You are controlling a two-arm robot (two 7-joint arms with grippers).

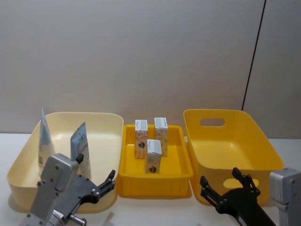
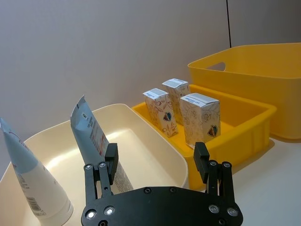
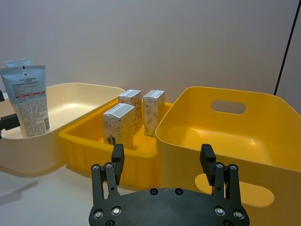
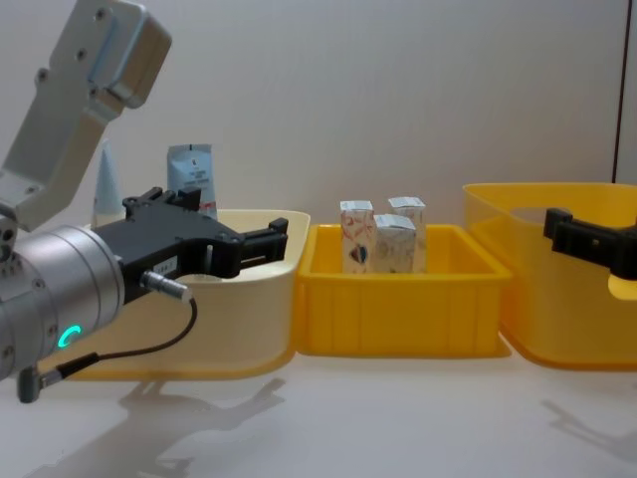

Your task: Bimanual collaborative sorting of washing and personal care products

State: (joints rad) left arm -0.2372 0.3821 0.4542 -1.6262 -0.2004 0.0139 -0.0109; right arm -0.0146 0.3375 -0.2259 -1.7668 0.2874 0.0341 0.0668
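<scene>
Two tubes stand upright in the cream bin (image 1: 101, 123) on the left: a pale blue tapered tube (image 1: 45, 137) and a printed tube (image 1: 81, 147) with a blue crimped end. Three small white cartons (image 1: 141, 132) (image 1: 161, 129) (image 1: 154, 156) stand in the shallow yellow tray (image 1: 155, 181) in the middle. My left gripper (image 1: 109, 181) hovers open at the cream bin's front right corner, holding nothing. My right gripper (image 1: 220, 179) hovers open in front of the deep yellow bin (image 1: 263, 141), also holding nothing. The left wrist view shows the printed tube (image 2: 89, 134) and cartons (image 2: 200, 117) beyond the open left gripper (image 2: 156, 157).
The three containers stand side by side on a white table, close together, with a grey wall behind. The deep yellow bin (image 3: 225, 136) on the right has handle cut-outs. Bare table runs along the front edge under both arms.
</scene>
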